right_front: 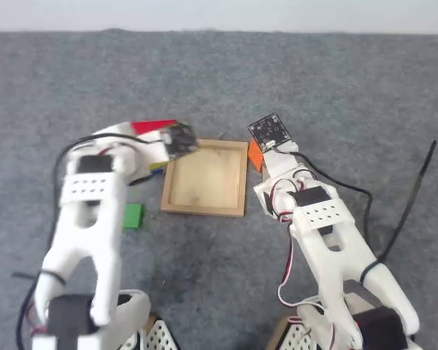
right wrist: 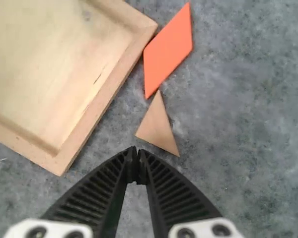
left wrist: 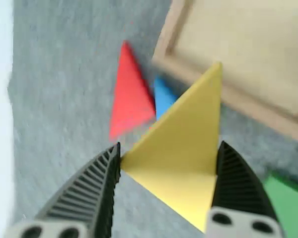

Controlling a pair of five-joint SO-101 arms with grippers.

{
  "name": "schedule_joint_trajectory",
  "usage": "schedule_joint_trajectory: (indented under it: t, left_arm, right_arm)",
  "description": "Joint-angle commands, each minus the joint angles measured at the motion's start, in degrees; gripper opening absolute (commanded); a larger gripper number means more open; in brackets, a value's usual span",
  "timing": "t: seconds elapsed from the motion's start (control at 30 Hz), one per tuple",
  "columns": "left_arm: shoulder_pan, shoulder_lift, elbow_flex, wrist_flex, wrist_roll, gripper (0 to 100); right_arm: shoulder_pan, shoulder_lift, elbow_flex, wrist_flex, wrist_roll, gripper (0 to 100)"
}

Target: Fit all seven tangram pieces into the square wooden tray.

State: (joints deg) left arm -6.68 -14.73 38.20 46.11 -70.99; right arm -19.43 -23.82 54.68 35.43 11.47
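Two arms are seen in the high view on a grey carpet-like table cover (right_front: pixel 365 95). A square wooden tray (right_front: pixel 204 210) sits mid-frame between them.

The left gripper (left wrist: pixel 170 148) is clamped on a big flat yellow triangle (left wrist: pixel 184 144), which is pinched by its edges between the ribbed black fingers (left wrist: pixel 97 178). In the left wrist view the triangle overlaps the tray's rim. It's lifted off the carpet.

A flat red triangle (right_front: pixel 152 126) is laid on the carpet up and to the left of the tray in the high view. A small blue piece (left wrist: pixel 164 96) is tucked between it and the tray's rim. It's partly covered by the yellow one, so its shape can't be made out. A green block (right_front: pixel 133 216) is parked near the tray's lower left corner, beside the left arm.

The right gripper (right wrist: pixel 137 158) is squeezed fully closed with nothing in it, and its tips are pointed at a small tan triangle (right wrist: pixel 157 126) just beyond them. An orange parallelogram (right wrist: pixel 168 49) is laid just beside the tray's right rim. Its lower tip is touching, or very nearly touching, the tan triangle's point.
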Motion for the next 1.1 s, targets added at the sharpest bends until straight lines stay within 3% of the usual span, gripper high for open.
schedule_joint_trajectory:
  t: [0.0, 0.13, 0.4, 0.47, 0.67, 0.8, 1.07]
  left_arm:
    - [1.58, 6.24, -8.84, -1.41, -4.04, 13]
    - [3.52, 17.93, -18.77, 1.49, -7.03, 13]
    - [7.38, 36.84, -45.58, 21.63, -7.82, 13]
    - [7.82, 39.65, -50.77, 25.85, -4.92, 13]
    - [8.35, 44.66, -60.26, 34.46, 21.8, 13]
    - [8.44, 45.45, -63.52, 40.79, 34.55, 12]
    - [7.38, 45.71, -65.01, 47.38, 81.76, 12]
  right_arm:
    - [2.95, -6.2, -1.85, 0.66, -0.53, 1.3]
    - [6.81, -10.86, -0.7, 1.98, -1.14, 1.3]
    - [11.38, -12.18, -1.14, 2.24, -6.51, 1.3]
    - [11.65, -12.18, -1.14, 2.24, -6.51, 1.3]
    - [11.65, -12.18, -1.14, 2.24, -6.51, 1.3]
    - [11.56, -12.18, -1.14, 2.33, -6.51, 1.3]
    - [11.38, -12.18, -1.14, 2.33, -6.51, 1.3]
